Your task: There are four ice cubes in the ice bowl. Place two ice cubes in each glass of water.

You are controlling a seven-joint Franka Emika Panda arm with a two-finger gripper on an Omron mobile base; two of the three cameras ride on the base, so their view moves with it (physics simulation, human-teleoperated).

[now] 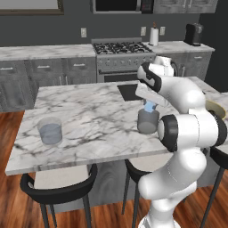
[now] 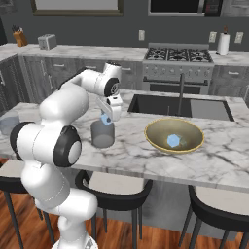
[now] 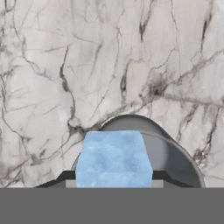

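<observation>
My gripper (image 2: 108, 118) is shut on a pale-blue ice cube (image 2: 105, 119) and hangs just above a glass of water (image 2: 102, 134) on the marble island. In the hand view the ice cube (image 3: 113, 158) sits between the fingertips, with the rim of the glass (image 3: 177, 153) right behind it. From the left base view the held ice cube (image 1: 150, 106) is over that glass (image 1: 148, 121). The second glass (image 1: 50, 130) stands far to the left, near the front edge. To the right, the ice bowl (image 2: 193, 127) holds one visible ice cube (image 2: 173, 141).
A dark sink (image 2: 175, 105) with a faucet is set into the island behind the bowl. Black stools (image 1: 58, 187) stand under the front edge. A stove (image 1: 121, 47) and a paper-towel roll (image 1: 154, 35) are on the back counter.
</observation>
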